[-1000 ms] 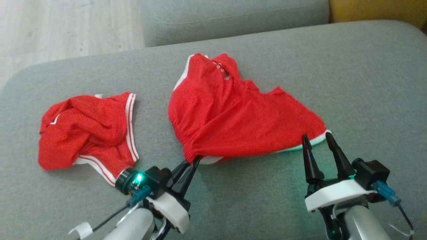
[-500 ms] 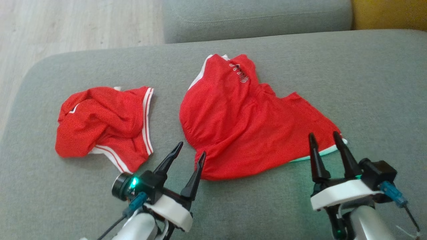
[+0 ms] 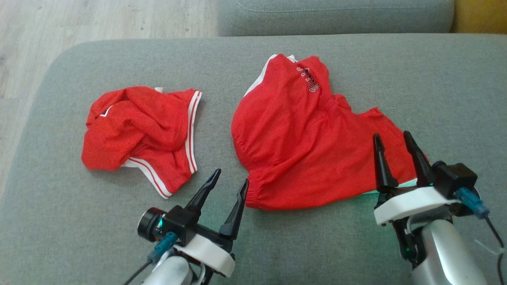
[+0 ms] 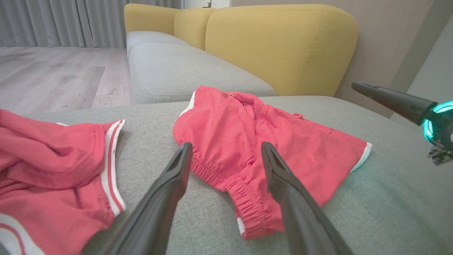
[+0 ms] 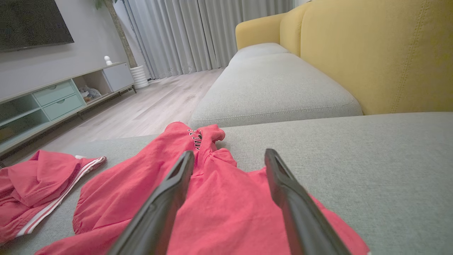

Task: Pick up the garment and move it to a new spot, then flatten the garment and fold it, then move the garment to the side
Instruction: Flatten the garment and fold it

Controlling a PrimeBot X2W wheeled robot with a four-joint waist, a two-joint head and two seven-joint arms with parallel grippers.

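- Grey woven-fabric sofa seat point(image 3: 63, 221): a broad, soft work surface under every entry below.
- Crumpled red jersey garment with white-striped hem point(image 3: 138, 130): bunched at the far left, well apart from my fingers. I judge it no part of the present step.
- My left gripper point(image 3: 232, 176): jaws apart and empty, tips just beside the next entry's gathered waistband corner, well placed to take it.
- Red elastic-waisted fabric shorts with white side trim point(image 3: 309, 138): the task's garment, mid-seat between my grippers. Partly spread and wrinkled, far leg bunched, so flattening is unfinished, I judge.
- My right gripper point(image 3: 391, 134): jaws apart, holding nothing, poised over the shorts' near right hem, likely to draw that edge flat.
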